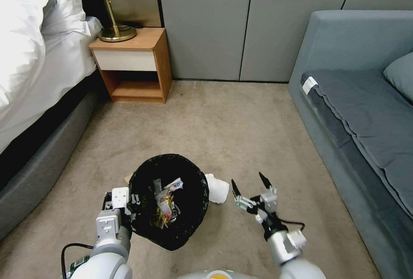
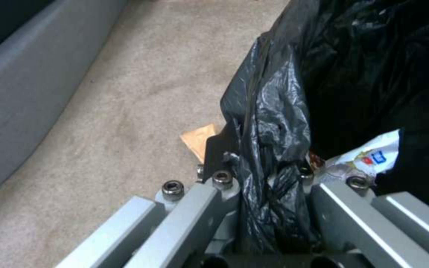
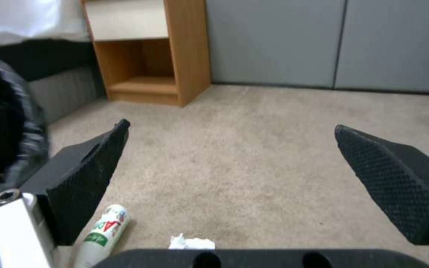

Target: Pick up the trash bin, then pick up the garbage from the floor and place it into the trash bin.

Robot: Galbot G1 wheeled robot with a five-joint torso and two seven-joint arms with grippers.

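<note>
- Your left gripper is clamped on the rim of the trash bin, pinching the folded black bag between its fingers (the left wrist view shows the plastic bunched in the grip).
- The bin sits low in front of you, left of centre over the carpet, with snack wrappers already inside.
- Your right gripper hovers just right of the bin with its 2 fingers spread wide and nothing between them.
- A white tissue lies on the floor between the bin's right edge and that gripper.
- A brown cardboard scrap pokes out from behind the bin's left edge.
- A green-labelled bottle lies on the carpet just by the right gripper's finger.
- The bed bounds the left, the grey sofa the right, and the nightstand stands at the far left corner; open carpet runs ahead to the wall panels.
</note>
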